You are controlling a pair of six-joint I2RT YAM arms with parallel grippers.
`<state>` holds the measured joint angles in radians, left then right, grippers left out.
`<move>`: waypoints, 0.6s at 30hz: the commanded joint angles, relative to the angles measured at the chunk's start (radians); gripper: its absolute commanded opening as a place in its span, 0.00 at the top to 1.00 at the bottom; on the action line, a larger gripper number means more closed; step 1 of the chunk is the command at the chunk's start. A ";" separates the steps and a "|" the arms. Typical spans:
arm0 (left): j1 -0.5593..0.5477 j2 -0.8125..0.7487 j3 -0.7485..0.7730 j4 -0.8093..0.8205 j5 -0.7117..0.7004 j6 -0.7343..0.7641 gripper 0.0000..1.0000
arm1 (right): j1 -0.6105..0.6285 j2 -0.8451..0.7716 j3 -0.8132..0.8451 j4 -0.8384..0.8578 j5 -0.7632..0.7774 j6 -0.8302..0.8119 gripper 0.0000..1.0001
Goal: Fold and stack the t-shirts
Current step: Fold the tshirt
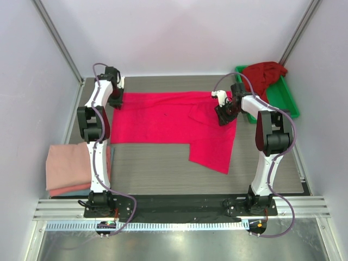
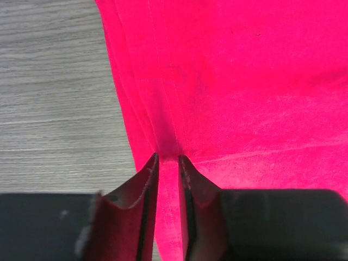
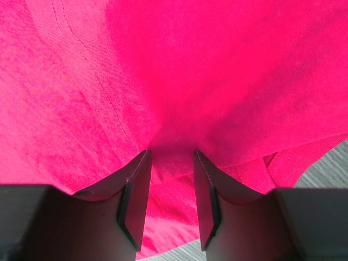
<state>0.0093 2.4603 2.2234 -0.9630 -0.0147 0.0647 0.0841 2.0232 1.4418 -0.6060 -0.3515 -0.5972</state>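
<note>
Bright red t-shirt lies spread flat on the table, pinched at the left end.
We find the left gripper clamped on a thin hem ridge and the right gripper still part open around a thicker bunch. In our judgement, the thin left pinch could slip on lifting and skew the fold, and the right may drag extra layers.
</note>
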 commanded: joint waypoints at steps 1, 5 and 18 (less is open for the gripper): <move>0.000 0.011 0.028 -0.014 0.012 0.018 0.81 | 0.006 0.006 0.009 0.017 0.006 -0.010 0.57; 0.000 -0.001 0.018 -0.025 0.040 0.015 0.89 | 0.005 0.006 0.005 0.017 0.009 -0.012 0.57; 0.038 -0.026 -0.044 -0.026 0.071 -0.052 0.74 | 0.006 -0.015 -0.011 0.022 0.017 -0.012 0.57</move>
<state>0.0196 2.4599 2.1975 -0.9695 0.0311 0.0303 0.0841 2.0232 1.4410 -0.6056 -0.3500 -0.5976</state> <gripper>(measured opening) 0.277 0.430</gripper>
